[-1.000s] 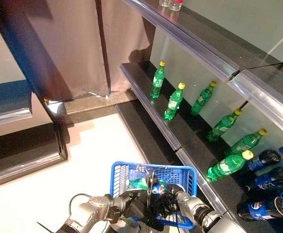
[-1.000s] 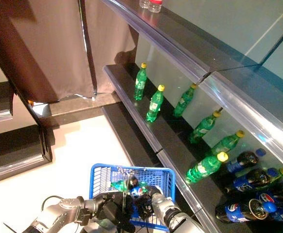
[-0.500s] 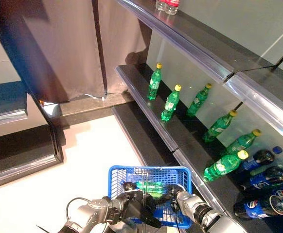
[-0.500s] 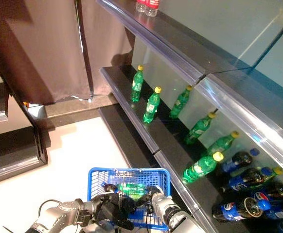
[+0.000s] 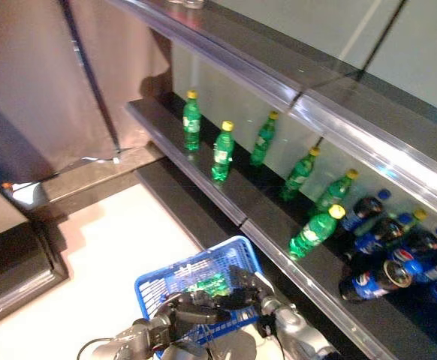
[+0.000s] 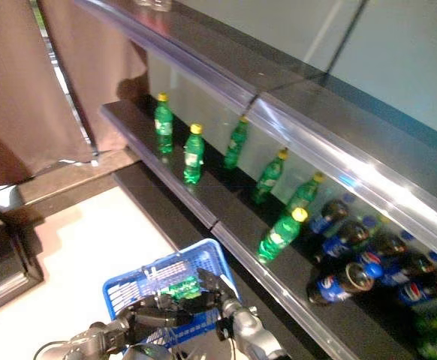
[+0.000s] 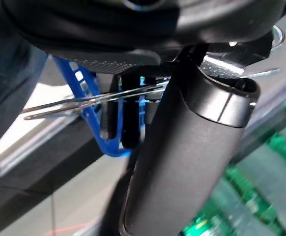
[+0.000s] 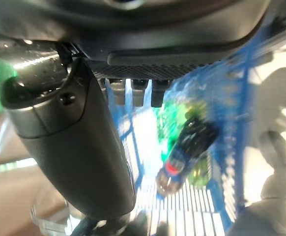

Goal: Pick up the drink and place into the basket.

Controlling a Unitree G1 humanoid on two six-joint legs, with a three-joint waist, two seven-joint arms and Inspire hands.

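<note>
A blue basket (image 5: 196, 261) hangs low in front of me. My left hand (image 5: 191, 312) is curled round its wire handle (image 7: 84, 102). Inside it lie a dark cola bottle (image 8: 185, 152) and a green bottle (image 5: 207, 285). My right hand (image 5: 250, 286) hovers at the basket's right rim, and in the right wrist view its thumb (image 8: 69, 147) and fingers stand clear of the cola bottle, holding nothing.
A dark shelf (image 5: 203, 176) runs along the right with green bottles (image 5: 222, 150) standing on it. Cola bottles (image 5: 376, 277) stand farther right. A brown curtain (image 5: 46, 82) hangs at the left above the pale floor (image 5: 106, 247).
The camera has swung to the right. My right hand, which held the cola bottle over the basket a second ago, has let it go inside and drawn back to the rim.
</note>
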